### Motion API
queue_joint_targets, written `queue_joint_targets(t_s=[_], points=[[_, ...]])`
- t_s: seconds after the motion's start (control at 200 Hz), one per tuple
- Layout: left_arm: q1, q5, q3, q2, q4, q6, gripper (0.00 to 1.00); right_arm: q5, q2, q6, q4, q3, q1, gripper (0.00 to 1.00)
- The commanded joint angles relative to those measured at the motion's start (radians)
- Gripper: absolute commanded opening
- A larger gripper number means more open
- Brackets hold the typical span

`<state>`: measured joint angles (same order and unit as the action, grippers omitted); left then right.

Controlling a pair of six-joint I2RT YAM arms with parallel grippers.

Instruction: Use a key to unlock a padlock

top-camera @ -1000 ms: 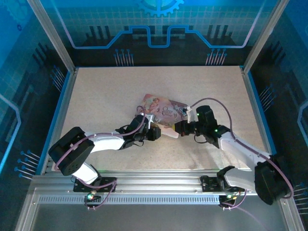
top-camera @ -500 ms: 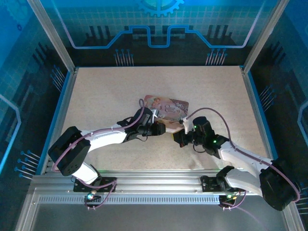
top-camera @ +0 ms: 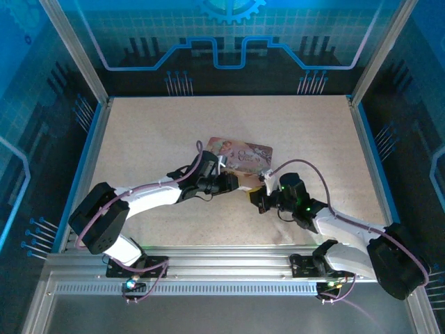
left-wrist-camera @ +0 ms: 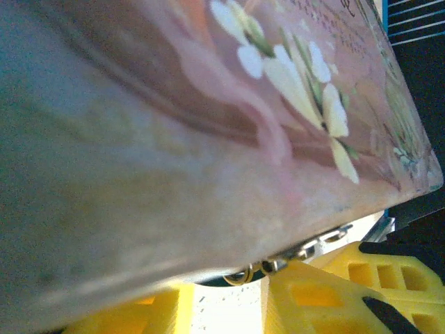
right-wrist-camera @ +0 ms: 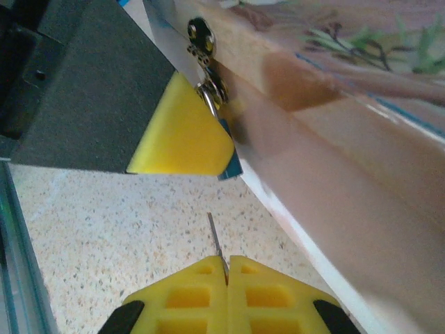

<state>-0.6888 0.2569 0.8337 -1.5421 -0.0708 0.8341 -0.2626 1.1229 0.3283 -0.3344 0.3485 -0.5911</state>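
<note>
right pincer (right-wrist-camera: 228, 261) clamped on the key (right-wrist-camera: 215, 240), thin blade aimed at the padlock (right-wrist-camera: 213, 92) on pink tin (top-camera: 243, 153) latch, not touching, left pincer (top-camera: 228, 183) against tin edge, grip cannot tell

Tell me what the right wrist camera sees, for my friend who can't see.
The right gripper pinches a thin key pointing up toward a small metal latch on the edge of a pink tin. A yellow finger of the left gripper sits beside the latch, above the speckled table.

Pink illustrated tin (top-camera: 243, 153) lies mid-table; speckled beige tabletop (top-camera: 153, 139); blue patterned walls (top-camera: 229, 42) behind.
</note>
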Motion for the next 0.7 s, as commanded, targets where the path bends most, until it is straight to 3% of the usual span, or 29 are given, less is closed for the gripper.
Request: queue_joint_targets(t_s=[0.0, 0.695], points=[[0.011, 0.048, 0.049, 0.037, -0.03, 0.032, 0.28, -0.006, 0.033, -0.026, -0.09, 0.0, -0.007, 0.0], [0.044, 0.067, 0.053, 0.047, -0.037, 0.068, 0.26, -0.004, 0.181, 0.026, -0.299, 0.006, 0.027, 0.0]])
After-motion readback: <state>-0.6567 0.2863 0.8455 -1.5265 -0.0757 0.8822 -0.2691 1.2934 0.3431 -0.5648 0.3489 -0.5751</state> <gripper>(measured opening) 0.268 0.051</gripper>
